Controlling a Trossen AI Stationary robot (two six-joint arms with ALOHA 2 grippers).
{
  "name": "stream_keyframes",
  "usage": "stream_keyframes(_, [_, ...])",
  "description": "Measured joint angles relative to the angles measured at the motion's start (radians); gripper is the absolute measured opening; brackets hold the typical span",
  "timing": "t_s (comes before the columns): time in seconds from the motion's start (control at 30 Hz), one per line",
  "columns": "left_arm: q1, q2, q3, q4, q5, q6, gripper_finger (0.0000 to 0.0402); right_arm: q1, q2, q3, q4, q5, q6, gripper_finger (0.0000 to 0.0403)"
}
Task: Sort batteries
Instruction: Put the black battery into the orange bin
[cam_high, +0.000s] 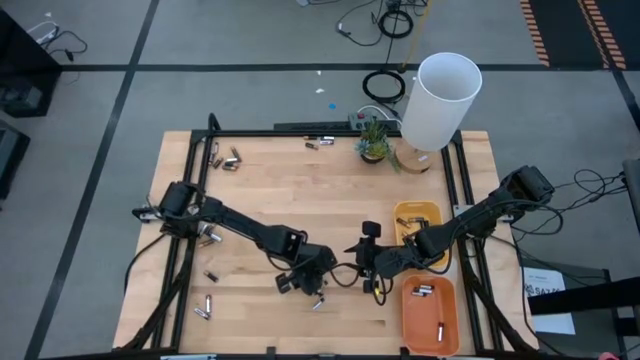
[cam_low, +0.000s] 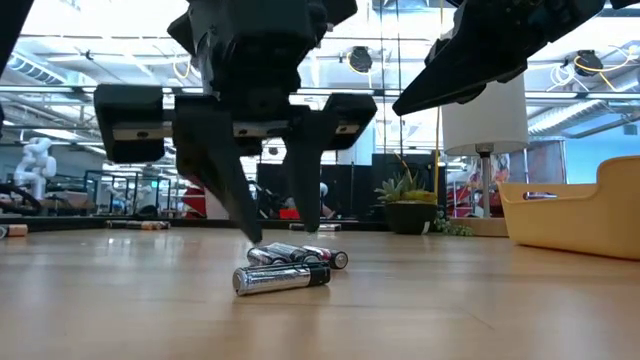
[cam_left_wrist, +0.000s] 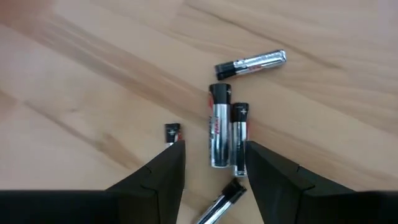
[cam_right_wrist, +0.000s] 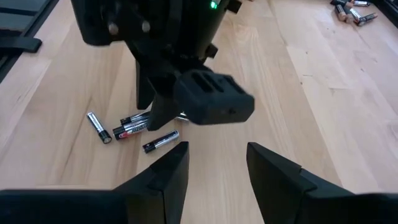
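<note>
Several small batteries lie in a loose cluster on the wooden table. In the left wrist view a thick silver cell (cam_left_wrist: 217, 134) and a thinner one (cam_left_wrist: 239, 138) lie side by side, with another (cam_left_wrist: 250, 63) beyond them. My left gripper (cam_left_wrist: 214, 149) stands open over them and points steeply down. One finger is on each side of the pair's near ends (cam_low: 290, 255), without plainly touching them. A front cell (cam_low: 280, 278) lies free. My right gripper (cam_right_wrist: 217, 149) hangs open just to the right (cam_high: 364, 262), above the table, with nothing between its fingers.
A yellow tray (cam_high: 432, 212) and an orange tray (cam_high: 452, 322) holding a few batteries stand at the right edge. A white lamp (cam_high: 440, 100) and a small plant (cam_high: 373, 140) stand at the back. More batteries lie at the far left (cam_high: 225, 158), the far middle (cam_high: 318, 143) and the near left (cam_high: 205, 305).
</note>
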Motion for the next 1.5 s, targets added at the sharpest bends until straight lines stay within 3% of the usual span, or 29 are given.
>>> stream_keyframes(0.2, [0.001,-0.021,0.001,0.009,-0.038,0.001,0.0175,0.0,0.0,0.0,-0.003,0.0,0.001,0.0153])
stream_keyframes(1.07, [-0.023,0.002,0.0,0.002,-0.026,-0.016,0.0175,0.0,0.0,0.0,-0.008,0.0,0.028,0.0153])
stream_keyframes(1.5, [-0.027,0.002,-0.003,0.003,-0.02,-0.027,0.0175,0.018,-0.087,0.0,-0.198,0.066,0.178,0.0153])
